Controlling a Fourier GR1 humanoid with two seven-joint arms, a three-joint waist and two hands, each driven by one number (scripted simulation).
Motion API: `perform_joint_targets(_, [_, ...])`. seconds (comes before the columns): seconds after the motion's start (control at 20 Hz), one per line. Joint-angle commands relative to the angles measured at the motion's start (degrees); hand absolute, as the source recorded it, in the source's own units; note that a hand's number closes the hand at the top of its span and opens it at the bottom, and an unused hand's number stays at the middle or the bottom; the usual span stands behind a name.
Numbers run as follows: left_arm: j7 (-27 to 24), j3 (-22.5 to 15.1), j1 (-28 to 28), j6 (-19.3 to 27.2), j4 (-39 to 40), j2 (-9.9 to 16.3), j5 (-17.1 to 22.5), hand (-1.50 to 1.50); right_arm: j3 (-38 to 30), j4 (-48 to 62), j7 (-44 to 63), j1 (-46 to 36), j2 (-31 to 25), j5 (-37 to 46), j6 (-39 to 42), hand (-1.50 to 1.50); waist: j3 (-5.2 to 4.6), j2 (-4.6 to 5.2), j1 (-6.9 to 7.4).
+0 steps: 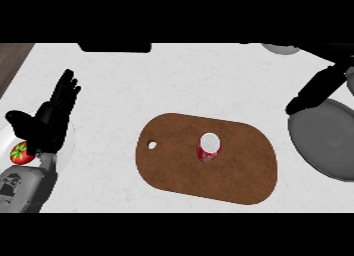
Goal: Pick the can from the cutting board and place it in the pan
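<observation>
Upright, the can point(209, 147) stands mid-board point(232, 180); the pan point(335, 145) lies at its 3 o'clock. The left hand point(51, 117) shows, at the can's 9 o'clock, fingers straight, empty.

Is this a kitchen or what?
Probably a kitchen: a brown cutting board with a red can on it lies on a white counter, and a grey pan sits beside it.

One can point(209, 147), one cutting board point(239, 172), one pan point(335, 142), one tomato point(20, 153)
</observation>
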Motion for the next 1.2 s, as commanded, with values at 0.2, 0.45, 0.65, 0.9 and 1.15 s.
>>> perform_joint_targets(0.2, [0.07,0.98,1.02,0.05,-1.18,-1.69,-1.70,0.00,-0.16,-2.49,4.18,-3.36,8.04,2.13,3.85,-1.50,0.00,-0.17,-0.49])
perform_joint_targets(0.45, [0.95,2.89,-1.50,-1.82,1.59,-0.67,-0.79,0.00,2.47,-9.37,8.81,-0.74,10.09,-2.22,10.26,-1.50,-0.01,-0.34,-1.26])
perform_joint_targets(0.65, [-1.09,2.80,3.45,-2.24,-1.96,-1.71,-1.83,0.00,0.65,-13.25,8.59,2.54,8.48,-0.33,11.07,-1.50,0.01,-0.26,-0.79])
perform_joint_targets(0.9, [3.86,2.84,3.35,-1.51,-6.08,-1.48,-3.06,0.00,1.84,-19.61,19.56,6.12,10.45,2.08,11.46,-1.50,0.01,-0.42,-0.90])
perform_joint_targets(1.15, [-0.78,6.05,-0.59,-4.75,2.30,-2.52,-3.18,0.00,-1.29,-18.18,20.23,7.09,13.92,7.26,11.17,-1.50,0.00,-0.20,-0.99])
